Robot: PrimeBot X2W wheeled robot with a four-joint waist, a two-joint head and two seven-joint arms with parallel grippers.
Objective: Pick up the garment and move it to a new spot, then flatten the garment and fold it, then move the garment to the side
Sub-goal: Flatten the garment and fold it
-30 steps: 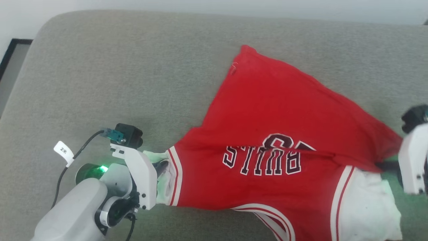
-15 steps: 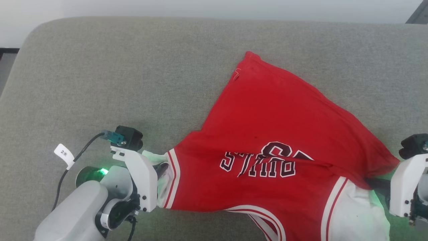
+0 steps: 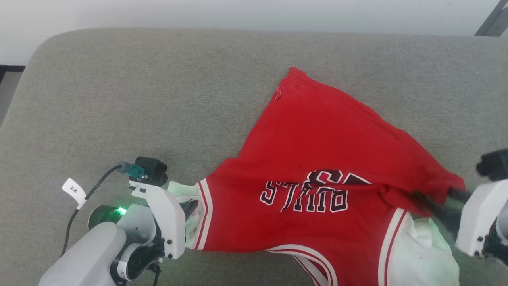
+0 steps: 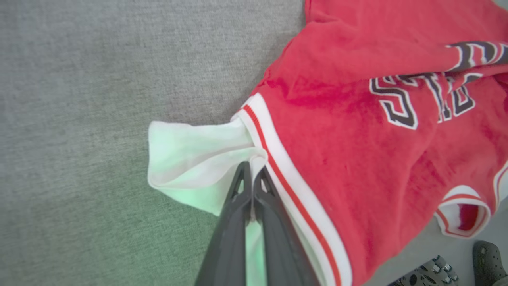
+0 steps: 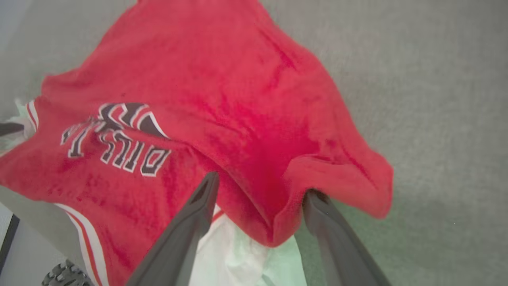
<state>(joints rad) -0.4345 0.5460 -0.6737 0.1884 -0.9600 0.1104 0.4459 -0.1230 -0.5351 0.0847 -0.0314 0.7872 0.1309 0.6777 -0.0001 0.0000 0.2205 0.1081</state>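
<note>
Lower left, the left end effector (image 3: 193,206) is pinched together on the white sleeve (image 4: 190,159) of the shirt (image 3: 317,151); the shirt sprawls across the grey cushion (image 3: 139,99), centre to lower right; far right, the right end effector (image 3: 431,194) has fingers apart, straddling a red fold (image 5: 278,222).

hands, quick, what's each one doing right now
Left hand: closed on the garment, pinching its white sleeve.
Right hand: open, straddling a red fold of the garment, not clamped.
</note>
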